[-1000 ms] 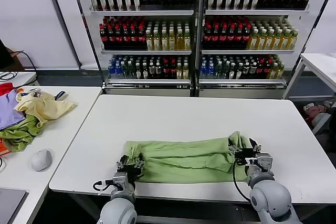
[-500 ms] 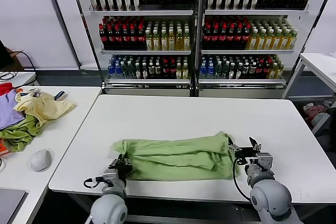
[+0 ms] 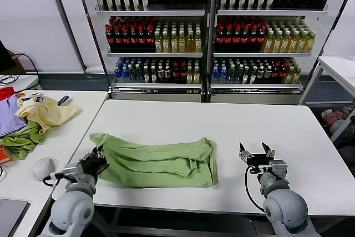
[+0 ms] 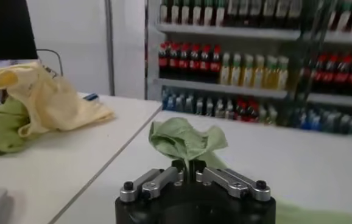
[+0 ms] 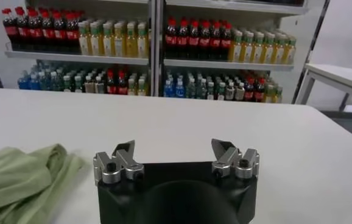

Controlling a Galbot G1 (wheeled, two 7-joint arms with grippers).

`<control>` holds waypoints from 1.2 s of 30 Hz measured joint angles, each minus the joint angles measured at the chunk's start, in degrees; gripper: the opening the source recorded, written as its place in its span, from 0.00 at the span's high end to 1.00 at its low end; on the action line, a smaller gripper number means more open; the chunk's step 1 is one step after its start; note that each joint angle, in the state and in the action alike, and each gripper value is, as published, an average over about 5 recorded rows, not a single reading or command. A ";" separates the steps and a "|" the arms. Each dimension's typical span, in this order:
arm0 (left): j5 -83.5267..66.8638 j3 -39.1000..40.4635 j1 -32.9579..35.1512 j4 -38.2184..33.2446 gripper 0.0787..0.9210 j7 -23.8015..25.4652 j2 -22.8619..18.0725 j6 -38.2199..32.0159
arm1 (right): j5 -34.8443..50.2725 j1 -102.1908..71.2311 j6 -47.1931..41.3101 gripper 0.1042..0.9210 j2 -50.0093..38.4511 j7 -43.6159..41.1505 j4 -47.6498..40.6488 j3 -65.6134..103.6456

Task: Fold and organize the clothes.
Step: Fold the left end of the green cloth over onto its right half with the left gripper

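Note:
The clothes are one sage-green shirt (image 3: 158, 162), lying bunched in a long loose fold on the left half of the white table (image 3: 222, 120). My left gripper (image 3: 99, 160) is at the table's front left edge, shut on the shirt's left end. In the left wrist view a puckered tuft of the green shirt (image 4: 185, 139) rises from between the closed left gripper (image 4: 188, 167). My right gripper (image 3: 255, 152) stands open above the bare table, well to the right of the shirt's right end. In the right wrist view the right gripper (image 5: 175, 149) holds nothing and the shirt (image 5: 24, 182) lies off to one side.
A side table (image 3: 72, 131) on the left carries a pile with a pale yellow garment (image 3: 44, 112), a green cloth (image 3: 22, 140), a lilac cloth (image 3: 8, 117) and a computer mouse (image 3: 43, 167). Shelves of bottles (image 3: 205, 31) stand behind. Another table (image 3: 341, 67) is at the far right.
My left gripper shut on the shirt's left end and pulled it leftwards; the whole shirt slid left, away from the right gripper. The right gripper stayed open in place.

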 measured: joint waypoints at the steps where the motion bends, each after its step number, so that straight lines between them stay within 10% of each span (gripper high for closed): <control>1: -1.56 -0.05 -0.11 -1.09 0.93 0.01 -0.08 0.08 | -0.04 -0.06 0.00 0.12 -0.03 0.00 0.04 0.02; 25: -15.44 19.71 -11.03 0.63 0.93 -3.21 -15.71 0.47 | -0.74 0.27 0.49 0.12 0.17 -0.28 -0.90 0.58; 36: -12.97 26.61 -14.00 5.95 0.62 -2.52 -20.62 1.53 | -1.10 0.95 0.56 0.12 0.39 -0.52 -1.85 -0.23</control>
